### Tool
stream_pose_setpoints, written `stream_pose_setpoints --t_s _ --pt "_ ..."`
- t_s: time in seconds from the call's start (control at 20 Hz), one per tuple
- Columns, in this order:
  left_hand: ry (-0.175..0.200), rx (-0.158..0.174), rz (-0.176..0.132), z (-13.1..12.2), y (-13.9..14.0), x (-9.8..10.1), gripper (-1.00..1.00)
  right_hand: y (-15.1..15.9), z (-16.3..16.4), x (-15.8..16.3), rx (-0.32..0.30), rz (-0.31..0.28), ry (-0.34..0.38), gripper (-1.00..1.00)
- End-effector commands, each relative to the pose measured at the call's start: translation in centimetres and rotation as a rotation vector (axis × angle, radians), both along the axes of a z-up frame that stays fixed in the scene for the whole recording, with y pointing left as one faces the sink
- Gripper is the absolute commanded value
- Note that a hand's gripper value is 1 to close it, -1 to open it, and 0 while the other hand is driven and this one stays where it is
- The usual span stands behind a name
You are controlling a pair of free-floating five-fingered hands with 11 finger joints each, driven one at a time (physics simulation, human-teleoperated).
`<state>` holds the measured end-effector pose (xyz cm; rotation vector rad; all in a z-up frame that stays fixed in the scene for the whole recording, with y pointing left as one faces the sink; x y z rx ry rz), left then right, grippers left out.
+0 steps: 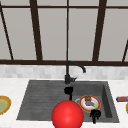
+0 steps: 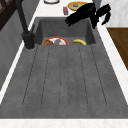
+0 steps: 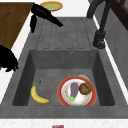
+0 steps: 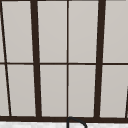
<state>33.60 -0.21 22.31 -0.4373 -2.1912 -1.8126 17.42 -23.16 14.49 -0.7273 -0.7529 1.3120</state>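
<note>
My left hand (image 1: 68,90) floats above the middle of the sink with its fingers held straight. In the right side view the left hand (image 3: 44,13) hangs over the drainboard's front part, and in the left side view the left hand (image 2: 80,14) reaches across the basin's far end; it holds nothing. My right hand (image 1: 95,115) hovers by the basin's front rim with fingers curled and empty; the right hand (image 3: 7,60) (image 2: 104,13) is over the front counter. Below in the basin lie a red-rimmed plate (image 1: 82,106) (image 3: 62,98) (image 2: 46,41) of food and a banana (image 3: 37,95) (image 2: 80,41).
A black faucet (image 1: 68,75) (image 2: 26,32) (image 3: 100,35) stands behind the sink. A large red round shape (image 1: 67,115) covers the sink's front edge. A yellow-green plate (image 1: 3,105) (image 3: 51,5) sits on the left counter. A red item (image 1: 122,99) (image 2: 65,10) and a yellow plate (image 2: 76,5) are on the right counter.
</note>
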Motion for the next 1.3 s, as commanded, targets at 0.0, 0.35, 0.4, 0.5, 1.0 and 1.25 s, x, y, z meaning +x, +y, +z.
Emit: stream_pose_setpoints --t_s 0.0,0.35,0.4,0.5,1.0,1.25 --pt "0.000 0.000 -0.027 0.7 2.3 -1.3 -1.00 0.0 0.0 0.0 0.000 0.000 0.000 0.00" --pt "0.024 -0.005 -0.016 0.6 7.1 -3.8 -1.00 0.0 0.0 0.0 0.000 0.000 0.000 0.00" --pt "0.019 -0.005 -0.008 0.6 7.9 -4.4 -1.00 0.0 0.0 0.0 0.000 0.000 0.000 0.00" --pt "-0.001 -0.006 -0.004 -0.2 9.3 -5.7 -1.00 0.0 0.0 0.0 0.000 0.000 0.000 0.00" --pt "-0.029 -0.002 -0.002 -2.8 15.6 -12.4 -1.00 0.0 0.0 0.0 0.000 0.000 0.000 0.00" --pt "-0.016 -0.011 0.011 -3.9 19.0 -15.4 -1.00 0.0 0.0 0.0 0.000 0.000 0.000 0.00"
